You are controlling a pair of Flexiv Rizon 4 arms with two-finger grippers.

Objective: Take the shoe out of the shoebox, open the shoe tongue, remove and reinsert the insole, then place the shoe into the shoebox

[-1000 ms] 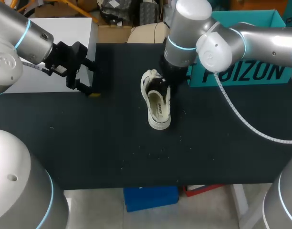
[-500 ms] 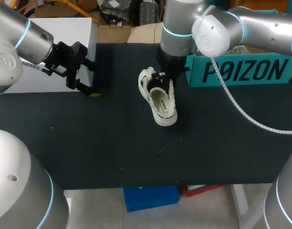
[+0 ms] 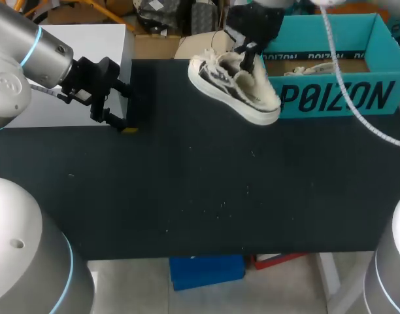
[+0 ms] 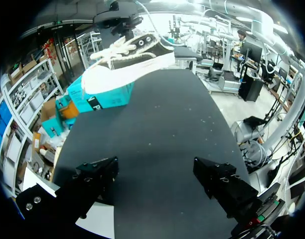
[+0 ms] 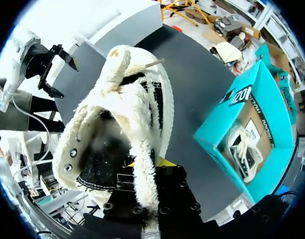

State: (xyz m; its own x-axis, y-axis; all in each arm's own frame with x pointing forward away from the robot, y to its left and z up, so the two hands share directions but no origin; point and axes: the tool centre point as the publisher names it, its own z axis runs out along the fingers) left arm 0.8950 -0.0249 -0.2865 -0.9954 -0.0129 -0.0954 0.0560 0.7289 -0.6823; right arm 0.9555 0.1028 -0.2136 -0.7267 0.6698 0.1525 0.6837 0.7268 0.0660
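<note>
Looks like a robot lab, not a home. Two big grey robot arms, left arm & right arm, w/ glowing blue rings, stand at a wide black counter. The left arm ends in two black fingers. A white curly cable hangs off the right arm.

My left arm comes in over the tabletop's far left corner. The left gripper is held well above the tabletop by the white box, its fingers spread wide with nothing between them. My right gripper is raised above the tabletop's far edge, pointing down, its fingers clamped on the shoe, which hangs clear of the surface.
</note>
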